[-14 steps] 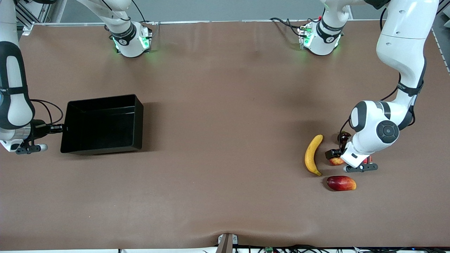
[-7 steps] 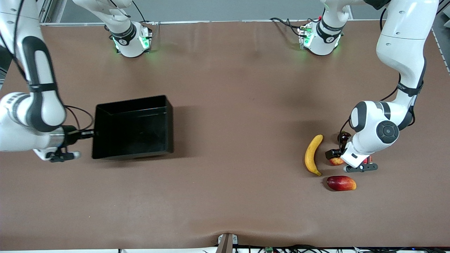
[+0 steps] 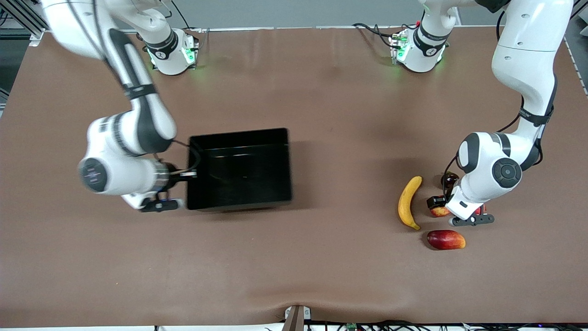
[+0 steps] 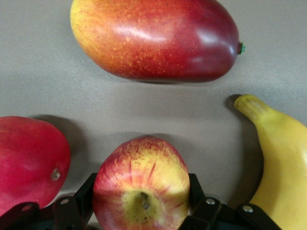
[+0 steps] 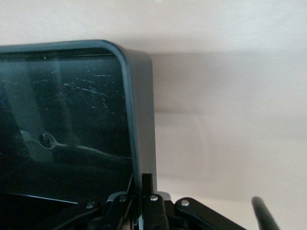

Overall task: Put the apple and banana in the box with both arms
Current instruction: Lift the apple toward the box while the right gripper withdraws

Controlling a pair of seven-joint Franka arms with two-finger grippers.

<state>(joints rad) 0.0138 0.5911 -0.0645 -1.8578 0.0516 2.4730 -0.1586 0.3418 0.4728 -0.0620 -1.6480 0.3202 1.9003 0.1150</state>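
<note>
Nearest the front camera, toward the left arm's end of the table point(image 3: 294, 276), lies the mango point(image 3: 446, 239), oblong, dark red and yellow, on its side.

Just farther from the camera the left gripper point(image 4: 142, 194) is down at the table on the apple point(image 3: 439, 211). In the left wrist view its black fingers point(image 4: 86, 191) lie against the apple's two sides, so the grip is wide, closed on the fruit. The apple sits on the table with its stem end facing that camera. Beside it, on the side away from the banana, is a plain red fruit point(image 4: 29, 163), close but not touching; the front view shows little of it under the wrist.

The banana point(image 3: 409, 202) lies beside the apple toward the table's middle, close but apart. It runs lengthwise toward the bases, and the end nearer the camera is close to the mango's tip. A little farther off than the apple is a small dark round thing point(image 3: 449, 178), half hidden by the arm; I cannot tell what it is.

The box point(image 3: 239, 134) is around the table's middle, well apart from the fruit, with nothing in it. The right gripper point(image 3: 187, 174) pinches its short wall at the right arm's end: the right wrist view shows one finger on each side of the wall, clamped tight.
</note>
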